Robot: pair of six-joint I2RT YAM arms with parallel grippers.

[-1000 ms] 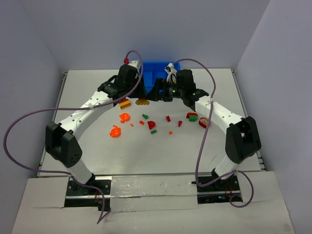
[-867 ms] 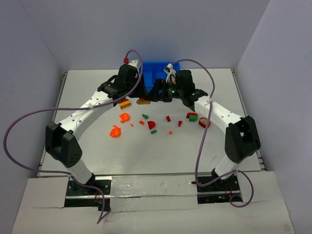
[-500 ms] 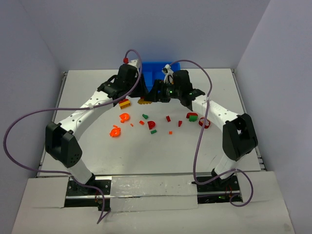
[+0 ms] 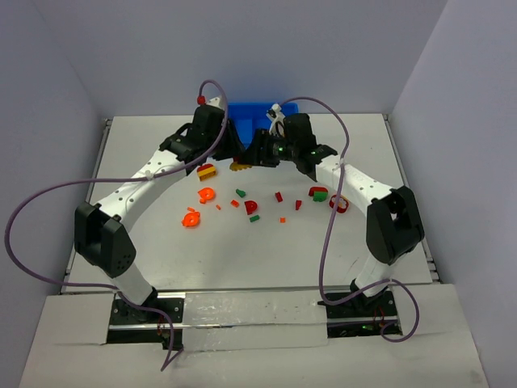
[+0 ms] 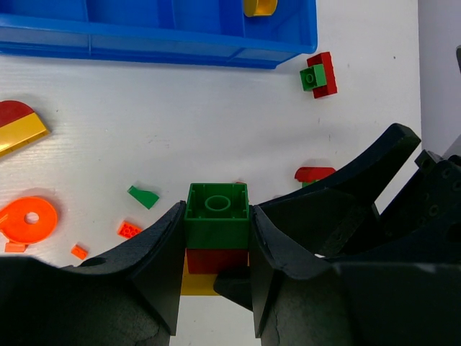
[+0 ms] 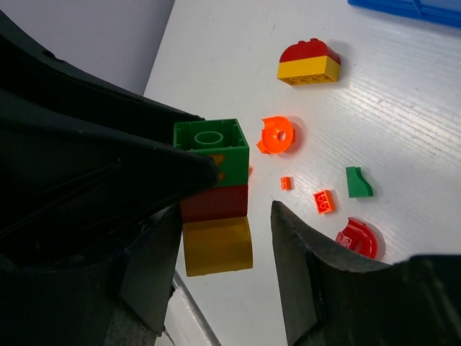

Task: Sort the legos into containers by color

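So the left pincer (image 5: 215, 232) had a little stack of legos (image 5: 216, 216) clamped by its green top brick, with a red brick under that and a yellow one at the bottom. The stack sat over the table (image 5: 216, 122), just in front of the blue tray (image 5: 180, 45), which had one yellow piece (image 5: 259, 6) in a compartment. The right pincer (image 6: 225, 216) was straddling the lower part of the same stack. Its jaws were partly apart with a visible gap on one side, so it wasn't gripping. Loose legos (image 4: 251, 208) lay scattered nearer the arms. Compared with a second before, the right arm had moved only slightly but its jaws had narrowed a lot. The left grip hadn't changed.
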